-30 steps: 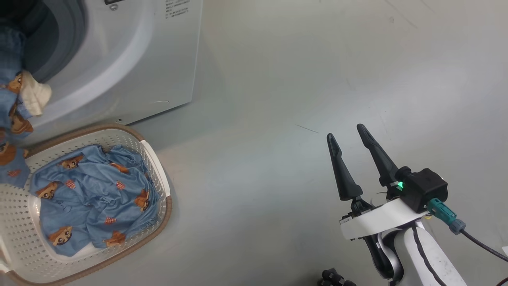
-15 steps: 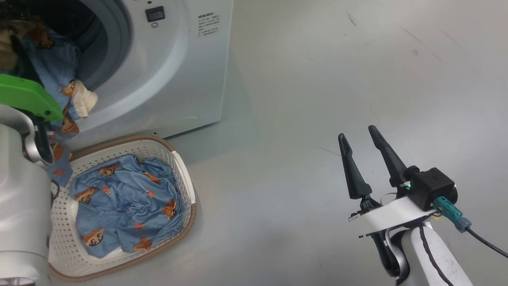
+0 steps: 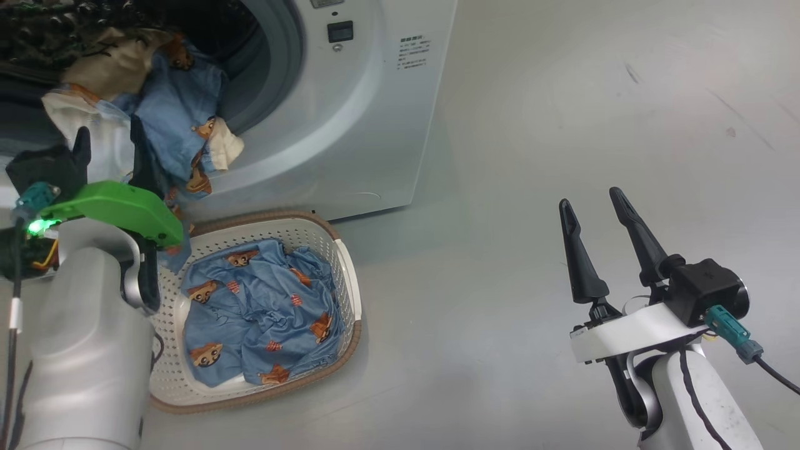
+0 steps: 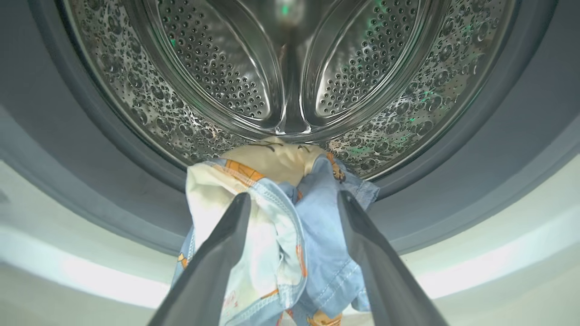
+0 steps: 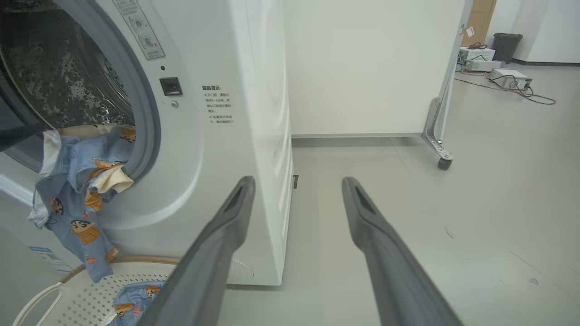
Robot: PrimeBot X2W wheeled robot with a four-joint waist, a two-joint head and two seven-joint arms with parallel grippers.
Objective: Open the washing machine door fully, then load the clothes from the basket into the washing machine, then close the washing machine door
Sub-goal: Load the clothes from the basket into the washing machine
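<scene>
Clothes (image 4: 272,217) in two lots, both of soft light-blue fabric printed with small orange-brown cartoon figures, with cream and white parts. One lot bunched in the mouth of the washing machine (image 3: 375,125), cream end lying on the perforated steel drum (image 4: 290,68), blue end spilling over the smooth grey rubber gasket (image 4: 498,136) and hanging down the glossy white front. Directly ahead of the left gripper (image 4: 294,195), right at its fingertips and showing in the gap between the two long dark fingers; touching or not, cannot tell. Jaws spread wide, released, nothing clamped.

Second lot crumpled in loose folds in the basket (image 3: 350,294), below and just to the right of that gripper. Cream-white perforated plastic, rounded rectangular, brown woven-look rim, standing on the floor (image 3: 500,125) just in front of the machine.

Bright green cover (image 3: 119,209) on the left wrist, pale rounded forearm behind it.

Right gripper (image 3: 590,201) well apart from both lots, over bare smooth grey floor, fingers tapered and matte, parted wide, empty. From that gripper, machine and hanging lot ahead to its left, basket low at its left.
</scene>
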